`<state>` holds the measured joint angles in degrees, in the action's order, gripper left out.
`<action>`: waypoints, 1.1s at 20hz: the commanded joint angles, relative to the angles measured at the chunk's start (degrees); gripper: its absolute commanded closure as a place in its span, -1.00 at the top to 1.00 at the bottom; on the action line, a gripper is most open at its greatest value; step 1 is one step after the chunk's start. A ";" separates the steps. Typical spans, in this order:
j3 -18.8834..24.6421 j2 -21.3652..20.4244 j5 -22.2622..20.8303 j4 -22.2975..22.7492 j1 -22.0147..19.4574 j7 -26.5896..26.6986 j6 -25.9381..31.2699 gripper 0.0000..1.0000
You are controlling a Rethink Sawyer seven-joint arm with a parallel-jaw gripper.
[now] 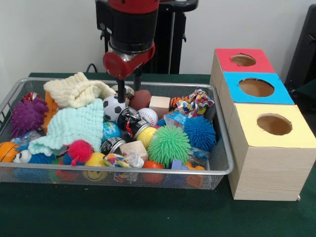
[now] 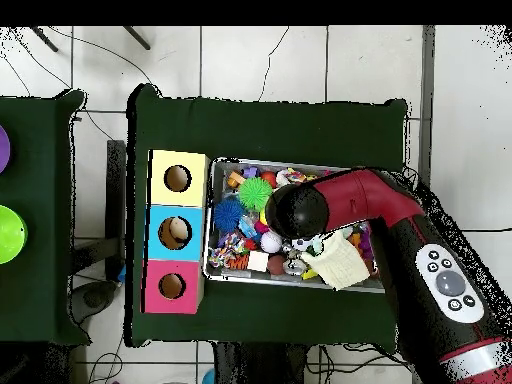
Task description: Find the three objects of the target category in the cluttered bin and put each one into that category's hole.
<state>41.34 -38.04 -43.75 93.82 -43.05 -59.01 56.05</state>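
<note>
Here, the tool point(image 1: 128, 85), its fingers spread apart and holding nothing, hangs above the far middle of the cluttered bin point(image 1: 223, 170), a striped tiger point(image 1: 176, 103) lying near the far rim, toward the red-panelled hole point(image 1: 243, 60).

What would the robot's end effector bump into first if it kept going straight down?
Probably the black-and-white soccer ball or the brown ball beside it: the end effector points down between them inside the bin. Depth is unclear, so it might reach a gap first.

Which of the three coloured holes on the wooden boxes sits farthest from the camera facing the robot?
The red hole, at the back of the row; the blue hole is in the middle and the yellow hole is closest.
</note>
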 commanded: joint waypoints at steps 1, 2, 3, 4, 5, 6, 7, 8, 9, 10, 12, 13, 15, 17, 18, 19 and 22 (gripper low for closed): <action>-0.15 6.66 -8.37 -4.70 -1.25 15.79 -4.22 1.00; 0.13 6.80 -8.76 -4.87 -1.44 16.04 -4.51 1.00; 0.25 6.80 -9.27 -5.12 -1.72 16.36 -4.61 1.00; 0.34 6.67 -9.77 -5.28 -1.78 16.58 -4.59 1.00; 0.21 6.50 -10.64 -5.55 -1.82 17.09 -4.42 1.00; 0.10 6.33 -11.56 -5.81 -1.64 17.56 -4.20 1.00; -0.04 6.43 -12.31 -6.33 -1.48 17.82 -3.94 1.00; -0.16 6.44 -13.09 -6.69 -1.26 18.17 -3.63 1.00; -0.18 6.48 -13.77 -7.02 -1.18 18.54 -3.40 1.00; -0.14 6.64 -14.24 -7.36 -1.06 18.57 -3.34 1.00; -0.10 7.07 -15.22 -8.03 -0.83 18.58 -3.45 1.00; -0.12 7.20 -16.05 -8.30 -0.65 18.92 -3.58 1.00; -0.07 7.74 -17.05 -8.80 -0.38 19.09 -3.78 1.00; -0.10 8.63 -17.92 -9.72 -0.13 19.33 -3.70 1.00; -0.18 9.08 -18.48 -10.18 0.11 19.10 -3.85 1.00; -0.30 9.67 -19.27 -10.94 0.28 19.29 -4.01 1.00; -0.87 11.24 -21.72 -12.91 1.22 19.44 -4.17 1.00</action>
<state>41.33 -31.73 -57.90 87.54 -43.33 -59.01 55.33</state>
